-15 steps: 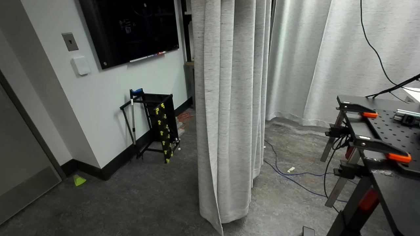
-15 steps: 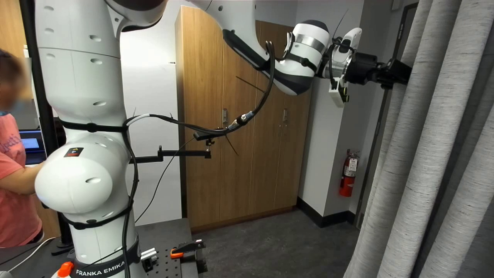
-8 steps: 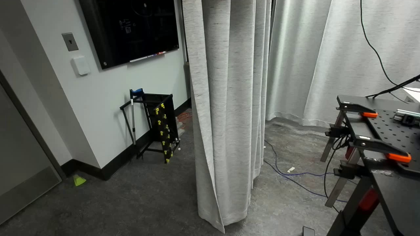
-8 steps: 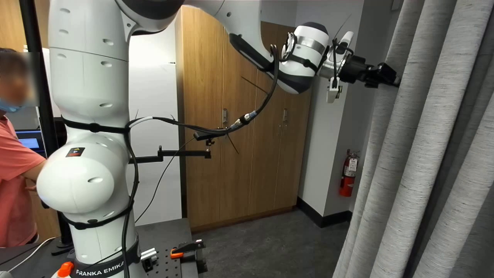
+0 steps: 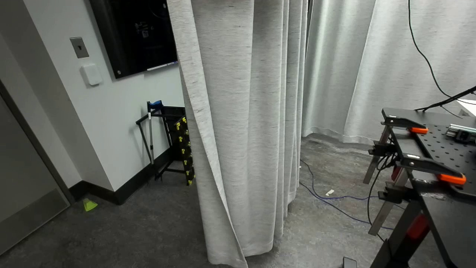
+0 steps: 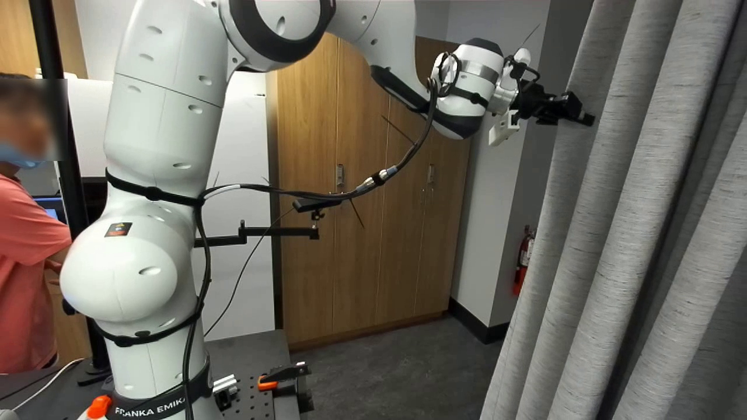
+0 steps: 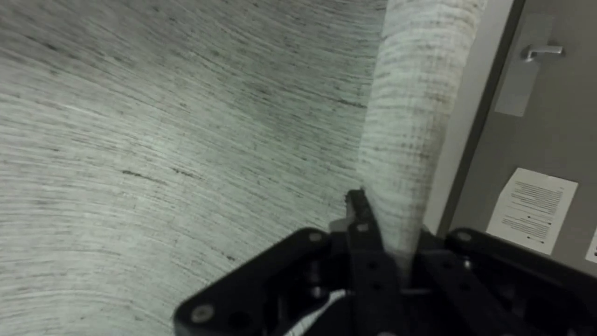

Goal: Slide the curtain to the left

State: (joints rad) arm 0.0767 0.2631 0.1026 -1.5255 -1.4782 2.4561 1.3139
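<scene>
The light grey pleated curtain [image 5: 238, 130] hangs from above the frame almost to the floor in an exterior view, its free edge slanting up to the left. It also fills the right side in an exterior view [image 6: 642, 210]. My black gripper [image 6: 586, 119] is at its upper edge there. In the wrist view the curtain's weave [image 7: 186, 140] fills the left, and its edge strip runs down between the fingers of my gripper [image 7: 391, 219]. The fingers are closed around this edge. The right fingertip is mostly hidden behind the fabric.
A pale drape [image 5: 342, 74] hangs behind the curtain. A black workbench [image 5: 438, 216] with orange-handled clamps stands at right. A black rack [image 5: 167, 137] is by the wall, partly covered by the curtain. A person [image 6: 29, 280] stands behind the arm. A fire extinguisher [image 6: 521, 265] is by the wall.
The curtain's free edge has swung left in an exterior view, covering part of the board and rack. My gripper has moved with the edge, and the arm's upper links have shifted.
</scene>
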